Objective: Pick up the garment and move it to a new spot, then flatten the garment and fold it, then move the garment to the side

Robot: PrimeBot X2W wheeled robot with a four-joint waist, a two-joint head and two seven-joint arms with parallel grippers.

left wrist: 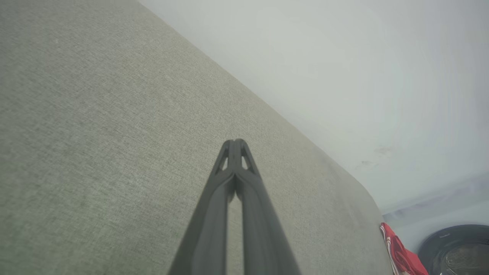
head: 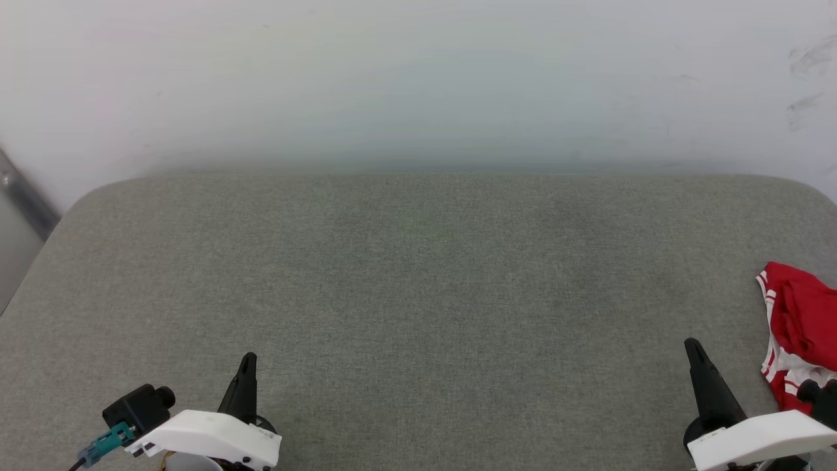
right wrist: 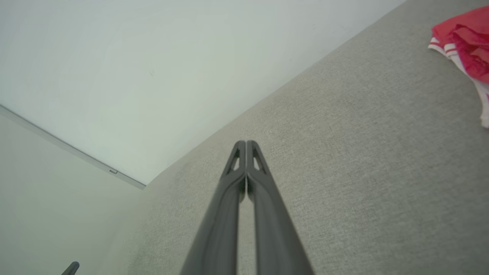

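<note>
Head view with both wrist views. I observed the crumpled red jersey-style garment, edged in white with red-and-white striped trim, lying bunched at the far right edge of the grey-green woven fabric surface, which had rounded corners; the frame cut part of the garment off. The right gripper, two long dark fingers on a white shell, stood just left of the garment, near it but apart, with its jaws pressed together and holding nothing. In my right wrist view the garment sat in the upper right corner. The left gripper, at the lower left and well apart from the garment, was likewise fully closed and empty. The left wrist view placed the garment beside a dark round object that I could not identify. A pale, faintly scuffed wall rose behind the surface.
</note>
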